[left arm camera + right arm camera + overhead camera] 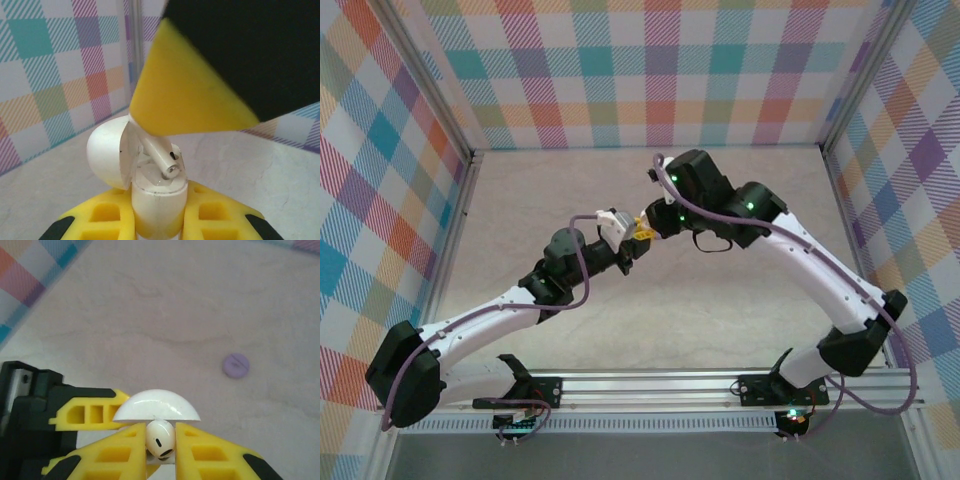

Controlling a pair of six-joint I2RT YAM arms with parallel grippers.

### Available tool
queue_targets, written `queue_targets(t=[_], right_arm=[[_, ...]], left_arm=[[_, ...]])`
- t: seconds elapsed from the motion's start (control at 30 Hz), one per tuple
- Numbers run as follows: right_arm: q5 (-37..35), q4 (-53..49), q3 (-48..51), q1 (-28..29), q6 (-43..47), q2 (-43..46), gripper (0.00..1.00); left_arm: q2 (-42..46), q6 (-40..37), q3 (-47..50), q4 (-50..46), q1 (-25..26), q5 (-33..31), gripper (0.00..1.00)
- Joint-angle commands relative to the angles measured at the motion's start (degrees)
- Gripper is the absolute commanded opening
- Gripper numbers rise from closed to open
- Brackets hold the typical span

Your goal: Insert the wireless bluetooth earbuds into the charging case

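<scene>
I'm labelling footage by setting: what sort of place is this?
Probably a robot lab test cell: checked pastel walls box in a pale tabletop, and a grey aluminium rail anchors the white-and-black left arm and right arm.

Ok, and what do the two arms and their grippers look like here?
Both the left arm and right arm have white links, black joint housings and a mauve cable running along them; small green lights glow on the right one's joints. The left gripper and right gripper have yellow plastic fingers with rectangular cut-outs and black patches.
</scene>
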State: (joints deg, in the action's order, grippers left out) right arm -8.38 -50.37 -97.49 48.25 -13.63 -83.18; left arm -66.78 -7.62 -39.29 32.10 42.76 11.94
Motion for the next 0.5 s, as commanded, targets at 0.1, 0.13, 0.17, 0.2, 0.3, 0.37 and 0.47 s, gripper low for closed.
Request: queue_targets(t=[0.1, 0.13, 0.17, 0.2, 0.3, 0.37, 0.47], right_arm=[[1.9, 17.8, 10.7, 0.2, 7.5, 9.1, 0.21], [2.3, 18.3, 11.0, 0.1, 8.1, 9.5, 0.22], [2.5, 18.3, 10.9, 0.1, 8.7, 9.5, 0.22], [2.7, 17.8, 10.5, 0.2, 9.1, 9.3, 0.22], [2.1, 16.5, 9.3, 0.2, 9.5, 8.6, 0.22], [2.7, 16.6, 9.4, 0.2, 9.5, 8.5, 0.22], [-0.1, 15.2, 9.7, -0.2, 7.7, 7.7, 0.21]], left_arm=[[-0.8, 9.4, 1.2, 10.2, -5.0, 14.6, 0.00], [-0.9, 9.7, 0.6, 9.2, -5.4, 16.5, 0.00], [-1.0, 10.0, 0.1, 8.5, -5.6, 17.3, 0.00], [-0.8, 10.3, 0.1, 8.3, -5.8, 17.4, 0.00], [-0.2, 10.3, 0.6, 8.0, -5.8, 16.6, 0.00], [-0.2, 10.0, 0.3, 7.2, -5.8, 16.7, 0.00], [0.4, 8.7, -0.9, 0.9, -5.8, 13.0, 0.00]])
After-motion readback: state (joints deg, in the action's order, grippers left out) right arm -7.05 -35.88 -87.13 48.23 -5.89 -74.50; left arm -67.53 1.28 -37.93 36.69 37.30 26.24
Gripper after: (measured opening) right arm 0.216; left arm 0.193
